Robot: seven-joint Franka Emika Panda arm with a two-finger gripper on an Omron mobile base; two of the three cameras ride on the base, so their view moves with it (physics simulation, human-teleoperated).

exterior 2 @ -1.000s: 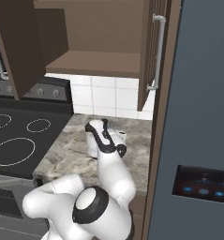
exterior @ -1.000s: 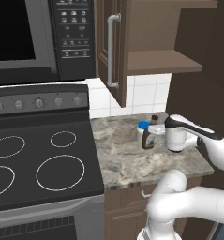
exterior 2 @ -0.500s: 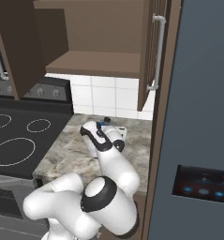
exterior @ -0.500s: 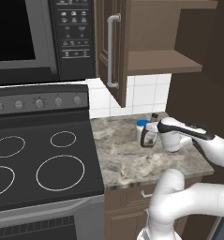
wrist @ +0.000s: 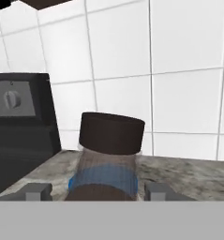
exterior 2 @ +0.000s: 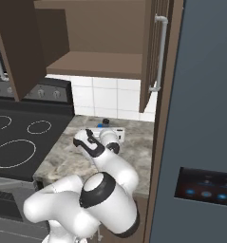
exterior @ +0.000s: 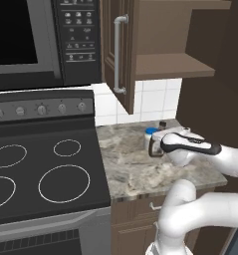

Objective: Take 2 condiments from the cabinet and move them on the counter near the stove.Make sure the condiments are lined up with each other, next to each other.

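Observation:
Two condiments stand side by side on the counter (exterior: 133, 172) near the tiled wall: a white jar with a blue lid (exterior: 150, 133) (exterior 2: 100, 126) and a dark-capped bottle (exterior: 163, 124) (exterior 2: 105, 122) (wrist: 111, 133). In the hand view the jar's blue lid (wrist: 103, 180) overlaps the bottle's lower part. My gripper (exterior: 153, 147) (exterior 2: 84, 141) (wrist: 98, 190) is open just in front of them, its fingertips (wrist: 38, 190) wide apart and touching neither. The stove (exterior: 46, 172) lies to the left. The cabinet (exterior: 170, 64) hangs above with its door open.
A black microwave (exterior: 36, 40) hangs over the stove. The open cabinet door with its silver handle (exterior: 118, 55) juts out above the counter's left part. A tall dark fridge panel (exterior 2: 205, 118) bounds the counter on the right. The counter's front strip (exterior 2: 62, 159) is bare stone.
The open gripper has moved slightly left, toward the stove. The jar and bottle have stayed in place.

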